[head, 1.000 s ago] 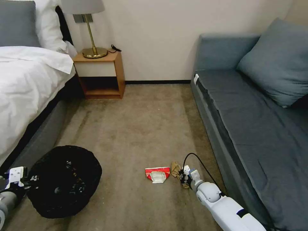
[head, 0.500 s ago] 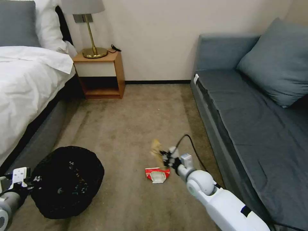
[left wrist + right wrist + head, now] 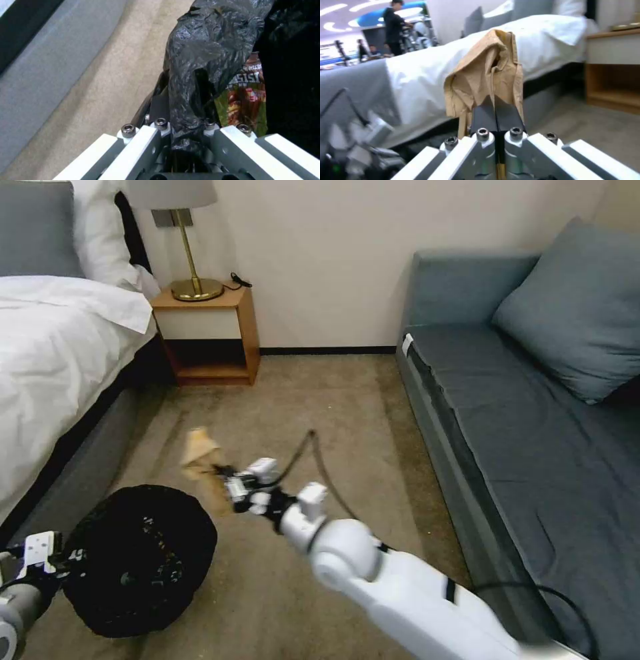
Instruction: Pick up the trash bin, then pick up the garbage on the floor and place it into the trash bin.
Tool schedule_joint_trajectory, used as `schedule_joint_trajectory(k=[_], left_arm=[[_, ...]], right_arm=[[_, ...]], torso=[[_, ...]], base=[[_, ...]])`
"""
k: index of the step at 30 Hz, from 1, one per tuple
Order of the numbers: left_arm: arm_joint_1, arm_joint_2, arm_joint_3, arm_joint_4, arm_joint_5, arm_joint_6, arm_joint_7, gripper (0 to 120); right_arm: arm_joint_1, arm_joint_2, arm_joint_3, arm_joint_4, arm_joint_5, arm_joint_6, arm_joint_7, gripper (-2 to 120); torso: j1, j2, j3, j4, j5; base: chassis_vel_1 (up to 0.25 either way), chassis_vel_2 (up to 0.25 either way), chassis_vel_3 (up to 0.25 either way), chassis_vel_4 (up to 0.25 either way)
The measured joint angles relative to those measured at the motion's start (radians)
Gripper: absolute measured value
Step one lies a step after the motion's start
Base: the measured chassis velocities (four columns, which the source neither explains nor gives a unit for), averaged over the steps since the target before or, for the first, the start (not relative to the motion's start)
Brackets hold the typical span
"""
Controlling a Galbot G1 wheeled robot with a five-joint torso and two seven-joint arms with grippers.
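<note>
- The trash bin (image 3: 137, 560) is seen at the lower left of the head view, beside the grey base of the bed (image 3: 53, 353); it is lined with a crinkled black bag (image 3: 206, 50), and its mouth is tilted toward the camera.
- The left end effector (image 3: 57, 563) is placed at the bin's near-left rim; in the left wrist view its fingers are closed on a bunched fold of the black bag, so the bin is gripped at its edge; whether the bin is touching the carpet (image 3: 313, 407) cannot be told.
- A brown and green snack wrapper (image 3: 246, 97) is seen inside the bin, lying against the liner just beside the left end effector.
- The right end effector (image 3: 223, 480) is held above the carpet, near the bin's far-right rim and somewhat higher than it; its dark fingertips (image 3: 495, 115) are pressed together on the tan crumpled paper (image 3: 199, 452).
- The paper is carried clear of the floor; in the right wrist view it is seen standing up from the closed fingertips, folded and creased, with the white bedding behind it.
- A wooden nightstand (image 3: 210, 337) with a brass lamp (image 3: 187, 240) is set against the far wall; a grey-blue sofa (image 3: 533, 420) is ranged along the right.
</note>
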Motion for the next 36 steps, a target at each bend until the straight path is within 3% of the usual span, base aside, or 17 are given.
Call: schedule_joint_trajectory(k=[3, 8, 16, 20, 23, 26, 27, 30, 31, 36], left_arm=[[0.003, -0.004, -0.002, 0.000, 0.000, 0.000, 0.000, 3], [0.005, -0.002, -0.004, 0.000, 0.000, 0.000, 0.000, 3], [0.005, -0.002, -0.001, -0.004, 0.000, 0.000, -0.001, 3], [0.005, -0.001, 0.000, -0.004, 0.000, 0.000, -0.001, 3], [0.005, -0.001, 0.002, -0.010, 0.000, 0.000, -0.001, 3], [0.005, -0.001, 0.003, -0.010, 0.000, 0.000, -0.001, 3], [0.005, -0.001, 0.003, -0.009, -0.001, 0.000, -0.001, 3], [0.005, -0.001, 0.003, -0.008, -0.001, 0.000, 0.000, 3], [0.005, -0.001, 0.004, -0.006, -0.002, 0.000, 0.000, 3], [0.002, 0.000, 0.004, -0.005, -0.004, 0.000, 0.000, 3]], right_arm=[[0.027, 0.089, -0.052, -0.056, -0.007, 0.008, 0.032, 0], [0.021, 0.157, -0.087, -0.108, -0.031, 0.023, 0.060, 0], [-0.014, 0.202, -0.098, -0.149, -0.063, 0.026, 0.079, 0], [-0.020, 0.204, -0.100, -0.158, -0.063, 0.024, 0.083, 7], [-0.026, 0.201, -0.102, -0.168, -0.064, 0.024, 0.083, 28], [-0.028, 0.200, -0.102, -0.170, -0.065, 0.023, 0.083, 33], [-0.031, 0.198, -0.099, -0.171, -0.067, 0.022, 0.084, 42], [-0.032, 0.197, -0.098, -0.171, -0.068, 0.021, 0.084, 45], [-0.035, 0.192, -0.094, -0.170, -0.071, 0.020, 0.085, 55], [-0.045, 0.169, -0.094, -0.155, -0.078, 0.009, 0.084, 75]], torso=[[0.000, 0.000, 0.000, 0.0000, 0.0001], [0.000, 0.000, 0.000, -0.0001, 0.0001], [0.000, 0.000, 0.000, -0.0003, 0.0002], [0.000, 0.000, 0.000, -0.0003, 0.0002], [0.000, 0.000, 0.000, -0.0004, 0.0004], [0.000, 0.000, 0.000, -0.0003, 0.0004], [0.000, 0.000, 0.000, -0.0003, 0.0004], [0.000, 0.000, 0.000, -0.0002, 0.0004], [0.000, 0.000, 0.000, -0.0003, 0.0004], [0.000, 0.000, 0.000, -0.0003, 0.0005]], base=[[0.000, 0.000, 0.000, 0.000], [0.000, 0.000, 0.000, 0.000], [0.000, 0.000, 0.000, 0.000], [0.000, 0.000, 0.000, 0.000], [0.000, 0.000, 0.000, 0.000], [0.000, 0.000, 0.000, 0.000], [0.000, 0.000, 0.000, 0.000], [0.000, 0.000, 0.000, 0.000], [0.000, 0.000, 0.000, 0.000], [0.000, 0.000, 0.000, 0.000]])
